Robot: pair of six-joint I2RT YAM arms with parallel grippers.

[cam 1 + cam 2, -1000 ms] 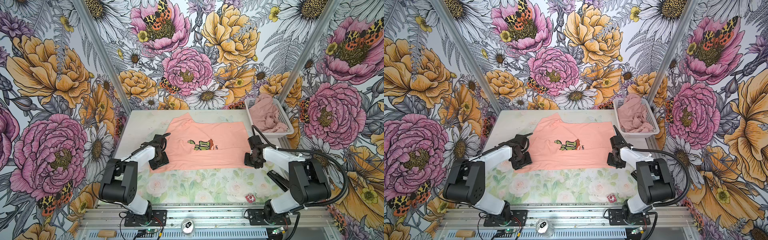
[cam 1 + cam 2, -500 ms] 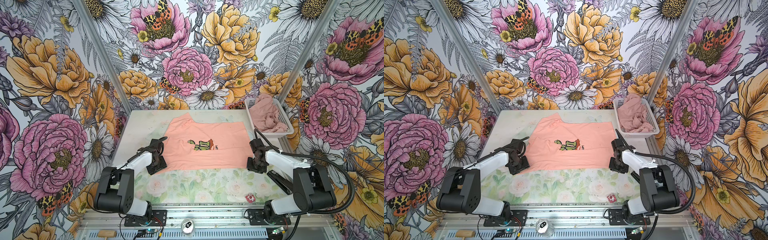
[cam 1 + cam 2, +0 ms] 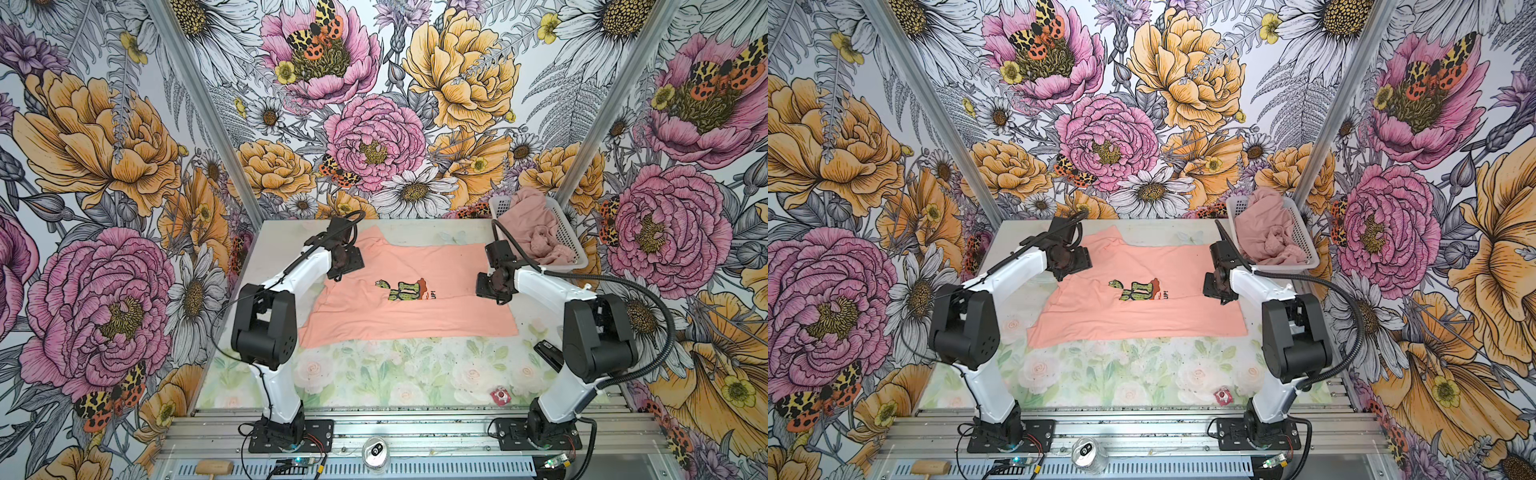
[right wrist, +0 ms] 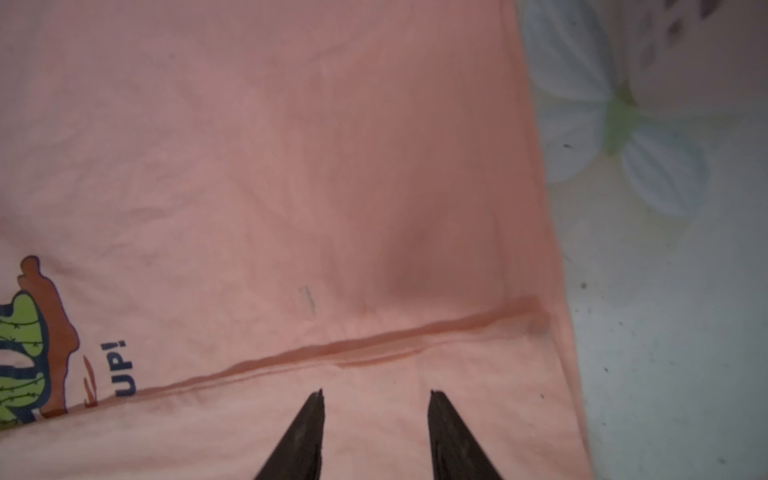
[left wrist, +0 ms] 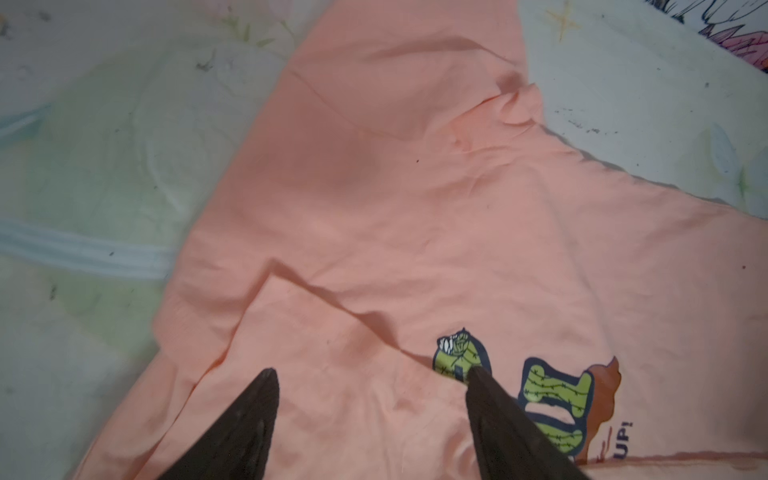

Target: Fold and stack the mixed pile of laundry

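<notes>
The peach-orange T-shirt [image 3: 409, 291] [image 3: 1138, 299] lies spread flat across the table, its green-brown chest graphic [image 3: 402, 289] facing up. A straight fold crease [image 4: 332, 349] runs from the graphic toward the shirt's right edge. My left gripper [image 3: 341, 270] [image 5: 372, 370] hovers open over the shirt's left shoulder area, with bare cloth between its fingers. Above the shirt's right side my right gripper [image 3: 490, 289] [image 4: 376, 391] also stands open and holds nothing. The dusty-pink garment [image 3: 534, 232] [image 3: 1264, 232] sits crumpled in the basket.
The white perforated basket [image 3: 570, 235] stands at the table's back right corner. A small red item [image 3: 500, 395] and a black object [image 3: 548, 353] lie near the front right. A can [image 3: 376, 453] and a wooden mallet [image 3: 214, 469] rest on the front rail.
Both grippers were low at the shirt's near corners; they have opened, let go of the cloth and moved up and toward the back. The shirt stays flat.
</notes>
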